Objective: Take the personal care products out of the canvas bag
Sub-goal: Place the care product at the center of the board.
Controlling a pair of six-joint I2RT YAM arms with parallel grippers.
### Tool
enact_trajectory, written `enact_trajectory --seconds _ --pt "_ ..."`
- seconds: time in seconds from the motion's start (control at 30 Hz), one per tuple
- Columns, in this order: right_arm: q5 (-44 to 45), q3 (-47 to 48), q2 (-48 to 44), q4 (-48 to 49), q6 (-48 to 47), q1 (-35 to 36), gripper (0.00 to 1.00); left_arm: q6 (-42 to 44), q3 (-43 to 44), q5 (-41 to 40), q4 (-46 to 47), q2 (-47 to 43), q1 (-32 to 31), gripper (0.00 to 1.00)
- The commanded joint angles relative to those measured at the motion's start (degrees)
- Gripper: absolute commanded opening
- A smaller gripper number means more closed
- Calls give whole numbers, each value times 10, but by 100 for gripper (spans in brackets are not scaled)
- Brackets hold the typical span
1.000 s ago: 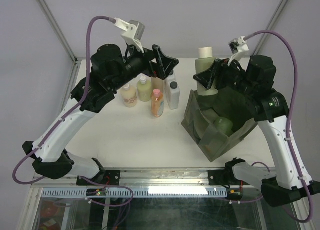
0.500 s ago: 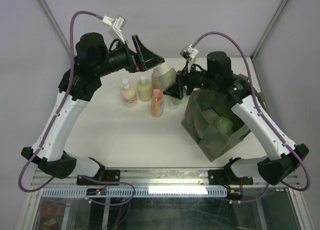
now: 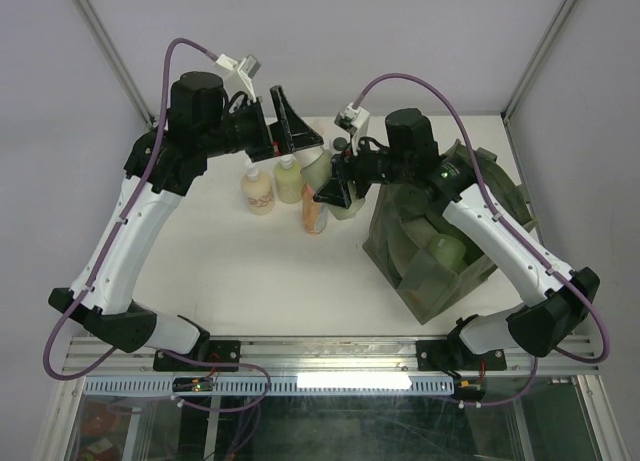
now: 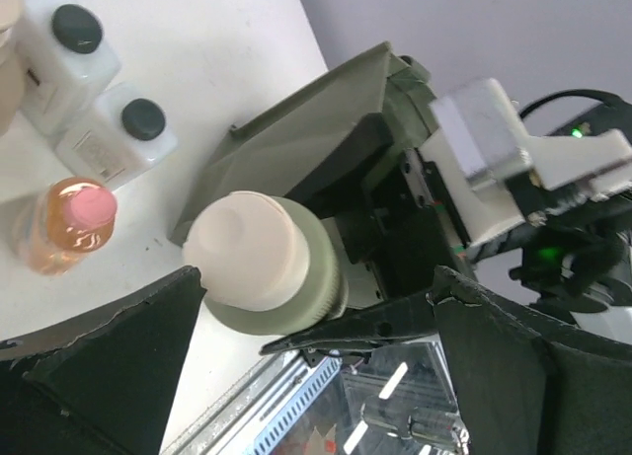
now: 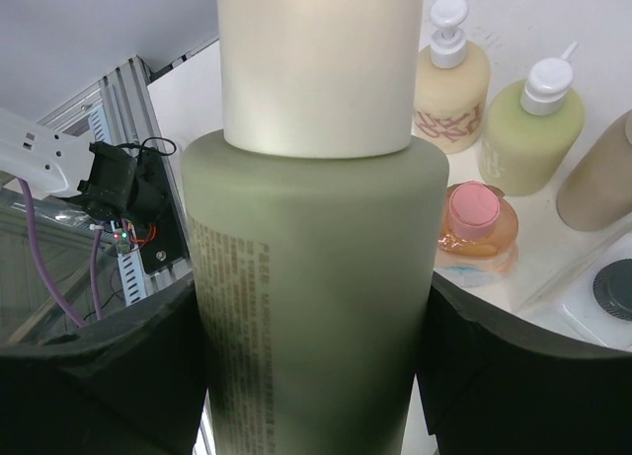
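In the overhead view, my right gripper (image 3: 335, 188) sits at upper centre, closed on a sage-green bottle (image 3: 320, 168) with a cream cap. It is held above the table, between the canvas bag (image 3: 440, 271) at centre right and the bottles standing left of it. My left gripper (image 3: 305, 139) is just above and left of it, spread wide.

In my left wrist view, that bottle fills the centre, cap toward the lens. My fingers (image 4: 109, 376) lie at lower left and lower right with nothing held. The bag's open mouth is behind it, and two white bottles (image 4: 94, 90) and an orange bottle (image 4: 64, 228) are at upper left.

In my right wrist view, the bottle stands upright, gripped on both flanks. A beige pump bottle (image 5: 454, 85) and a yellow-green pump bottle (image 5: 528, 124) are at upper right.

I judge this bottle is out of the bag and in transfer. Next I either close my left fingers before the right lets go, or set it down beside the row without toppling anything.
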Motion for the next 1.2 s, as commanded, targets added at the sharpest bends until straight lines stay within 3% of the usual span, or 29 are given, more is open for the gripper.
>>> enact_trajectory --seconds 0.0,0.1,0.3,0.43,0.77,0.83,0.97,1.17 --pt "-17 28 -30 119 -11 5 0 -23 12 -41 -59 -7 15 99" --pt "-23 31 -27 120 -13 5 0 -17 19 -16 -71 2 23 99" --pt "-26 40 -17 128 -13 9 0 11 7 125 -64 54 23 99" --pt "-27 50 -7 129 -15 15 0 -17 -53 191 12 42 23 99" --pt "-31 59 2 120 -25 19 0 -20 -78 190 21 46 23 90" --pt "-31 60 3 118 -26 21 0 -20 -76 189 21 47 23 83" --pt "-22 57 2 112 -30 23 0 -20 -65 174 21 43 23 45" --pt "-10 47 2 96 -30 24 19 -18 -58 153 26 29 24 24"
